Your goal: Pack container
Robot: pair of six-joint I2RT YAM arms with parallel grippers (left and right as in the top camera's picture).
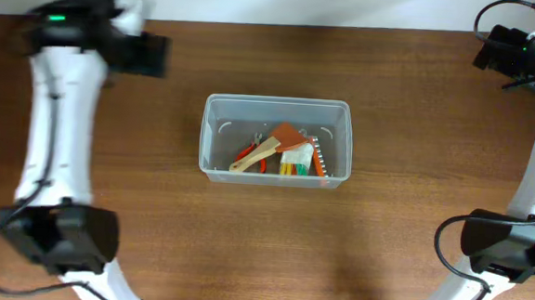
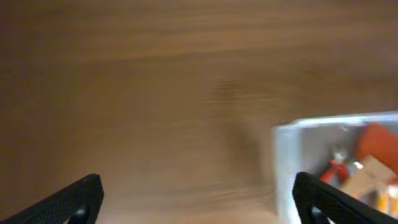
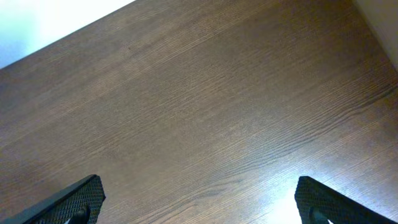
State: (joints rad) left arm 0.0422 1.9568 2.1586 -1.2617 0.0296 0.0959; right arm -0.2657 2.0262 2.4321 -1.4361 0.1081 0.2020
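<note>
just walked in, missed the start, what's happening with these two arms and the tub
The clear container sits in the middle of the table with a few small tools inside. Neither arm is handling anything: the left hand is open over the wood beside the container, and the right hand is open over the table farther off.

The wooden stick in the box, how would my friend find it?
Look at the brown table and the clear container in its middle. Inside, on the left side of the pile, a pale wooden handle lies slanted. It alone is light tan; its neighbours are red, orange and white.
</note>
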